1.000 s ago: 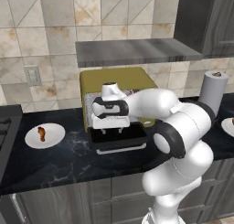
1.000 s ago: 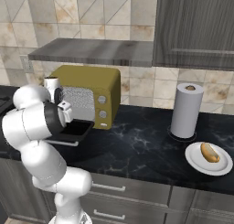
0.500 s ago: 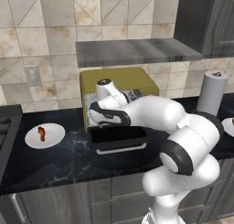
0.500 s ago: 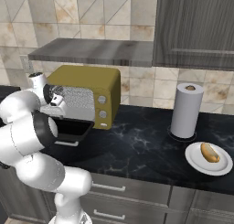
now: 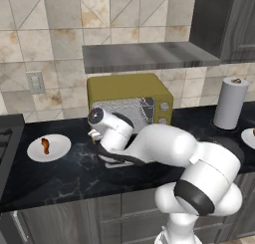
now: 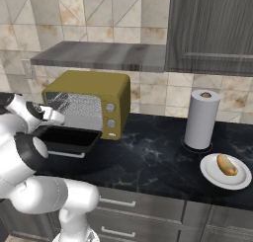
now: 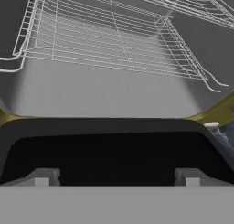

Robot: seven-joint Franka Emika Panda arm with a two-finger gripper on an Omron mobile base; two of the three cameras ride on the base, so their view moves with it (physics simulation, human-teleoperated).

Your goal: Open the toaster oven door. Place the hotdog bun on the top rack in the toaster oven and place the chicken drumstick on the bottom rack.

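A dark marbled counter is running under tiled walls and a grey shelf. In the left base view the toaster oven is sitting at the back of that counter, and I am reaching across its front with my wrist turned toward the left. The toaster oven door is lying folded down and flat, mostly hidden under my forearm. The chicken drumstick is waiting on a white plate well to the left of the oven, just beside the stove edge.

In the right base view the door is showing as a dark tray-like panel hanging level in front of the silvery cavity. The hotdog bun is resting on another plate far to the right, past the paper towel roll.

In the hand view my gripper is standing with its fingers wide apart and holding nothing; I am looking over the door's dark glass into the oven, where the top rack is spanning the cavity.

I am judging the door fully open, so fetching food comes next. To do that well I should be lifting clear of the door rather than dragging across it, keeping my elbow off the handle edge so the panel isn't knocked, then approaching a plate from above with fingers wide.
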